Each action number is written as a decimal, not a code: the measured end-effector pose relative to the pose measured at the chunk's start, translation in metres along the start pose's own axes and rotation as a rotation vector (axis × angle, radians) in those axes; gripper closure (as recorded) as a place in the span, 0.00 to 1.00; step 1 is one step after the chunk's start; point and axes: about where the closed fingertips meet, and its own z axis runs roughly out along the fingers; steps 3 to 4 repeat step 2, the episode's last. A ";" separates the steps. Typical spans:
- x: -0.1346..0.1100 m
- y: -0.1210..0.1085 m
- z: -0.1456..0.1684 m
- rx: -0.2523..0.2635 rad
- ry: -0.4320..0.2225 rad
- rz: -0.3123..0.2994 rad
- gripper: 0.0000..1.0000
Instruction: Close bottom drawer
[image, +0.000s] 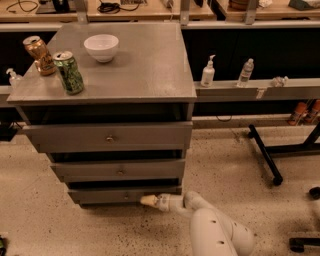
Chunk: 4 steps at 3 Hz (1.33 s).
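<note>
Our claw sits low, just above the speckled floor, with its pale tip against the front of the bottom drawer, to the right of that drawer's small round knob. We cannot tell whether the claw is spread or pressed together, as it shows only as one tapered cream shape. Behind it our white arm runs back toward the lower right corner.

We see the bottom drawer as the lowest and slimmest of three fronts in the grey cabinet, with a dark gap above it. Over it lie the middle drawer and the taller top drawer, each with a knob at its centre.

On the cabinet's top surface stand a white bowl toward the back, a green can near the front left, and a gold can just behind and to the left of the green one, leaning slightly.

To the right, on a grey ledge, we see a white pump bottle and a clear bottle near each other. Black stand legs rest on the floor farther right.
</note>
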 end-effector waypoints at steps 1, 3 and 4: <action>0.082 0.018 -0.031 -0.188 0.114 0.070 0.97; 0.113 0.026 -0.055 -0.293 0.135 0.123 0.74; 0.113 0.026 -0.055 -0.293 0.135 0.123 0.74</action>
